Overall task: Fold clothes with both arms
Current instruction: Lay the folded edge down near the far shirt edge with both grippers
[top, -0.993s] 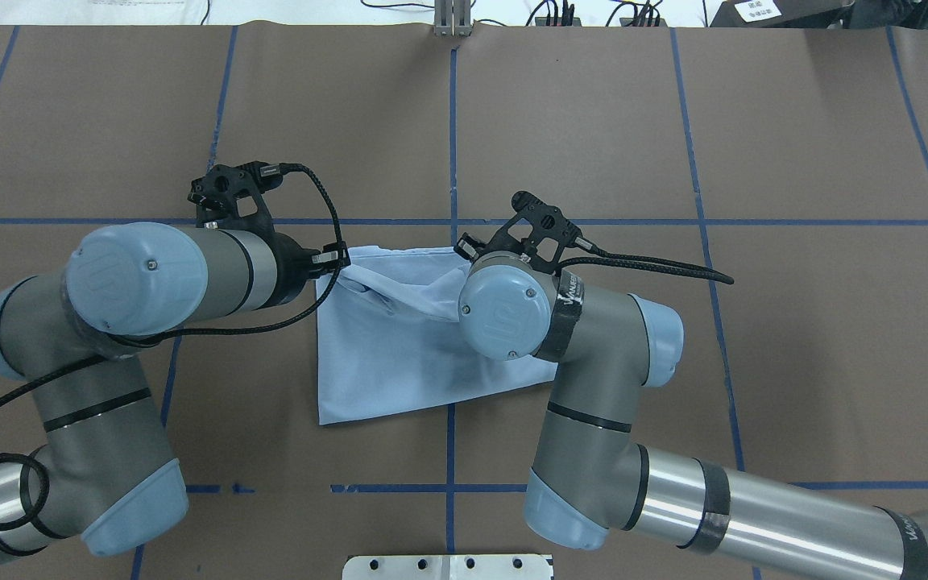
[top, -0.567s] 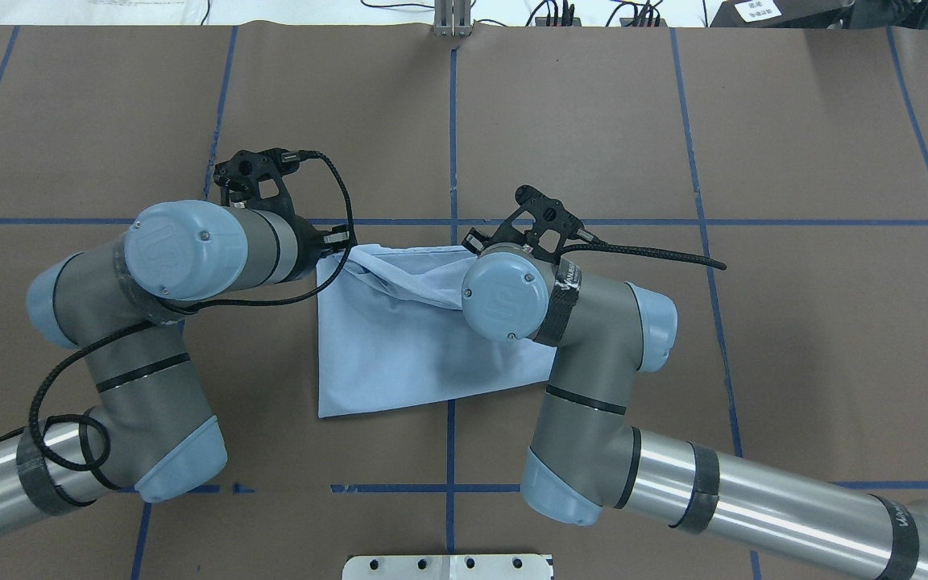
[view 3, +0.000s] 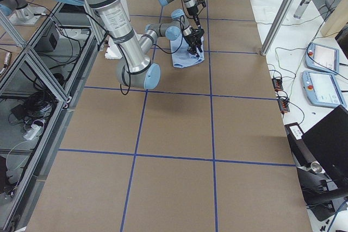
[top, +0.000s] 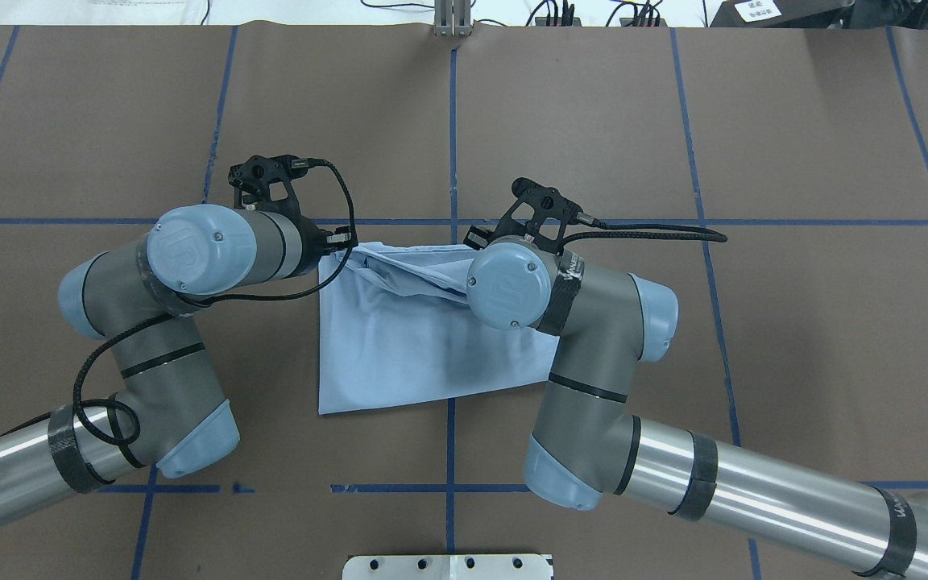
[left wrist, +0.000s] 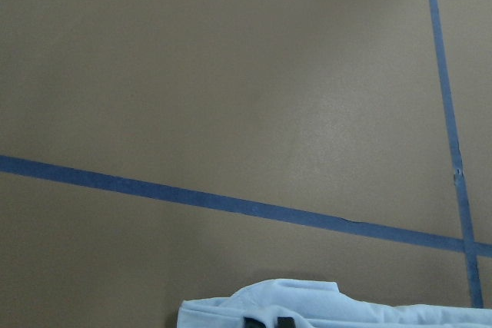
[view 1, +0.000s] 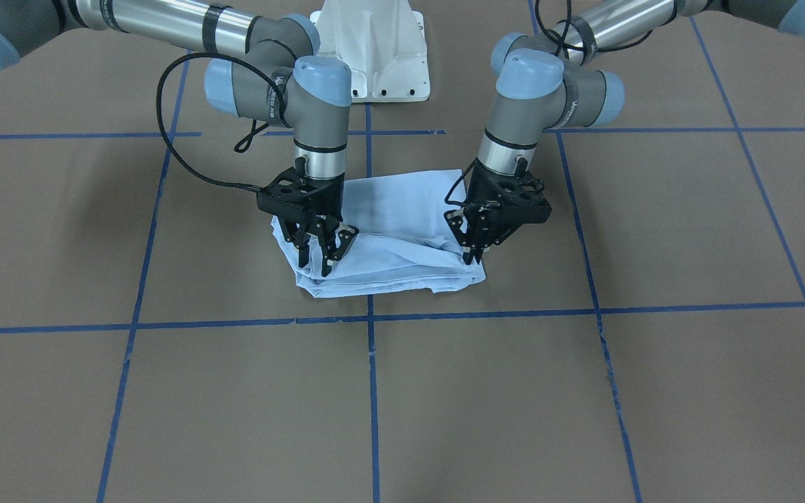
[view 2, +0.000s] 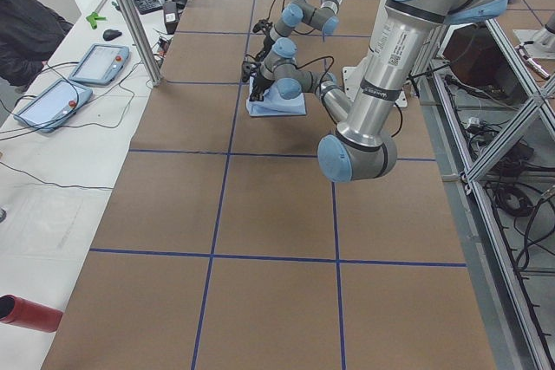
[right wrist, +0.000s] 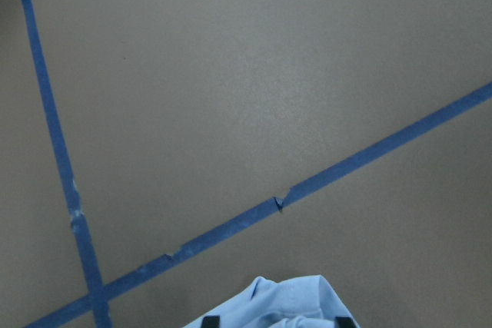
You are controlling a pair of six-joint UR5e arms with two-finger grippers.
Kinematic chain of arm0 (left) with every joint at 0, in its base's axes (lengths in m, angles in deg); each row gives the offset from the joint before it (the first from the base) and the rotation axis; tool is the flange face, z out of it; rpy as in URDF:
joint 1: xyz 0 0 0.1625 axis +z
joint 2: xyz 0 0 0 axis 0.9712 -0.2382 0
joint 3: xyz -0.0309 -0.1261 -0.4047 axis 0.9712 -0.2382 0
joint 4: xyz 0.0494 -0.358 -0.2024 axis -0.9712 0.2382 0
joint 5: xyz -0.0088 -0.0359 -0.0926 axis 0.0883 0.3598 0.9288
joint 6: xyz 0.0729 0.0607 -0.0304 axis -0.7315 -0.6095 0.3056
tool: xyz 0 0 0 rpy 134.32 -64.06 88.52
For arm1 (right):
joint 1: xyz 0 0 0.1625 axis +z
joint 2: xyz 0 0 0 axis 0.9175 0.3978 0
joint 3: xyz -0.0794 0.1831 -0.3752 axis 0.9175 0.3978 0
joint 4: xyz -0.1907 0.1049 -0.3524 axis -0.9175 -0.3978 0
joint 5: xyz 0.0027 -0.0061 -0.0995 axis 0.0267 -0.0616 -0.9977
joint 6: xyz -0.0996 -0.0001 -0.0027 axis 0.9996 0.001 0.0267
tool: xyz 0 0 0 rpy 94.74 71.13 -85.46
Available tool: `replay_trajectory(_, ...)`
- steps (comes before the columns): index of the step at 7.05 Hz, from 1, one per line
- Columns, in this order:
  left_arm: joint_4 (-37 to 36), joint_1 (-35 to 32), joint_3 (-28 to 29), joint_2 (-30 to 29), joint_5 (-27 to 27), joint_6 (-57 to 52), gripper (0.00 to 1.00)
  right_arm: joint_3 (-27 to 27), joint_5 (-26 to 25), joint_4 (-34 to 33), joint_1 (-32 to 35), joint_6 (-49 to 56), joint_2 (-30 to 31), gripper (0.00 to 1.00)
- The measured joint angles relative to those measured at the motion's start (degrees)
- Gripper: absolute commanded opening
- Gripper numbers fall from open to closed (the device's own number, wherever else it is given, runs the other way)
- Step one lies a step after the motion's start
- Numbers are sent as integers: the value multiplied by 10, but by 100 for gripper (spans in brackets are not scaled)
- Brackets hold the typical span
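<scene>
The light blue T-shirt [view 1: 395,206] lies folded on the brown table [view 1: 584,391] in front of the robot's base. Its far edge is lifted into a ridge [top: 408,270] between the two grippers. In the front-facing view my left gripper [view 1: 474,257] points down at the shirt's right corner, shut on the cloth. My right gripper [view 1: 323,265] is opening at the left corner. Each wrist view shows bunched blue cloth [left wrist: 307,305] [right wrist: 284,305] between dark fingertips at the bottom edge. In the overhead view the wrists hide both grippers.
Blue tape lines [view 1: 367,318] cross the table in a grid. The white pedestal base [view 1: 374,49] stands behind the shirt. Tablets [view 2: 100,62] lie on the side bench, with a person's dark sleeve [view 2: 22,28] nearby. A red cylinder [view 2: 30,312] lies at the near bench corner.
Both arms moved away from the robot's base, carrying the shirt's held edge toward the far blue line. The left arm's elbow swung inward and the lifted ridge got lower.
</scene>
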State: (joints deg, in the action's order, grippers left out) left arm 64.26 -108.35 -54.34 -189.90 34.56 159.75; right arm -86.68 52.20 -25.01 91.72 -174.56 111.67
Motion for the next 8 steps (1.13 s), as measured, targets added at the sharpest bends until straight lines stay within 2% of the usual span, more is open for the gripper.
replay_trajectory(3,23,-21,-3,8,42,-54,100,-18,14,-2,-9,61,-15,100)
replay_trajectory(6,36,-28,-4,9,53,-67,100,-23,-48,-3,-75,151,-12,100)
replay_trajectory(8,37,-28,-4,9,53,-66,100,-6,-83,-3,-96,185,-13,100)
